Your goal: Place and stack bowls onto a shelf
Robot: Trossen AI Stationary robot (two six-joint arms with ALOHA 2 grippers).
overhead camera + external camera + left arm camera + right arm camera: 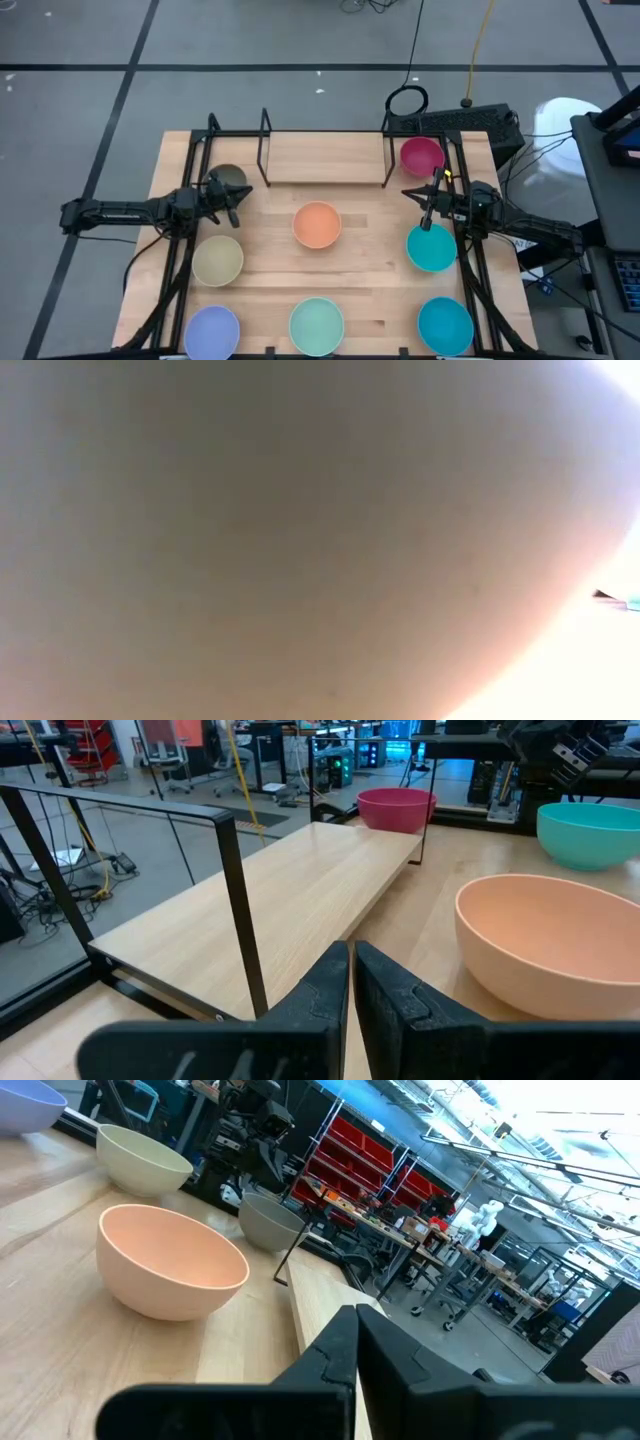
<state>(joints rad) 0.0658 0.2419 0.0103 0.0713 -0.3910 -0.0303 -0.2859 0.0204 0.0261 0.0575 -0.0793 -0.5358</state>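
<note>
On tabletop (pixel 370 250): resting eight bowls, shelf (pixel 325 157) board bare | hovering left hand (pixel 232 205) clenched, empty, by grey-olive bowl (pixel 228 178) | hovering right hand (pixel 428 208) clenched, empty, near magenta bowl (pixel 421 155) | remaining: all stacking

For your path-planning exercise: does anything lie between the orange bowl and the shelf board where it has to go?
Nothing visible does. In the high view the orange bowl sits alone on the table just in front of the shelf, with bare wood between them. The shelf board is empty; the magenta bowl stands off its right end.
</note>
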